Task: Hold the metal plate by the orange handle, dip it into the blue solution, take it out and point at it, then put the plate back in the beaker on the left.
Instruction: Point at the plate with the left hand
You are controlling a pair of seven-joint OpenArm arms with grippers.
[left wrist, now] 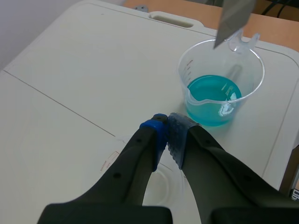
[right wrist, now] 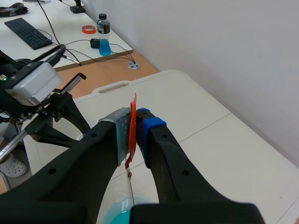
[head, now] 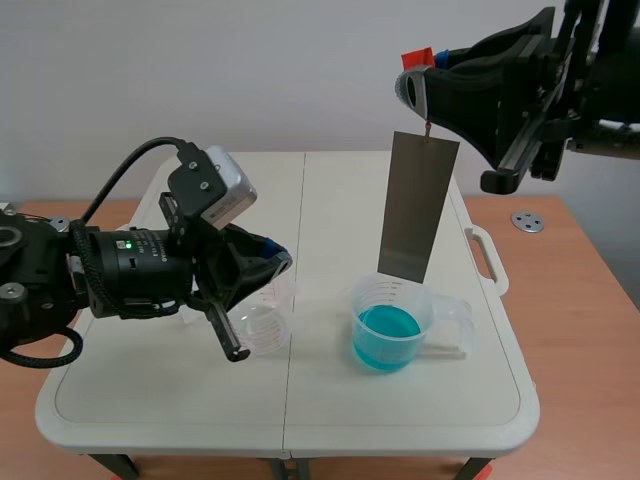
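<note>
A grey metal plate [head: 418, 205] hangs upright from an orange handle [head: 417, 58], with my right gripper [head: 414, 82] shut on the handle high at the right. The plate's lower edge is just above the beaker of blue solution [head: 389, 325]. In the right wrist view the orange handle [right wrist: 133, 128] is pressed between the pads of my right gripper [right wrist: 134, 126]. My left gripper [head: 278, 262] is shut on nothing, over the empty clear beaker [head: 264, 325] on the left. In the left wrist view my left gripper [left wrist: 167, 127] points toward the blue beaker [left wrist: 219, 84] and the plate's corner [left wrist: 233, 18].
The white folding table [head: 150, 390] has a carry handle [head: 488, 258] at its right edge. A wooden desk [head: 590, 330] lies under it, with a round metal cable port [head: 527, 221]. In the right wrist view a keyboard [right wrist: 28, 31] and a bottle [right wrist: 104, 35] lie far off.
</note>
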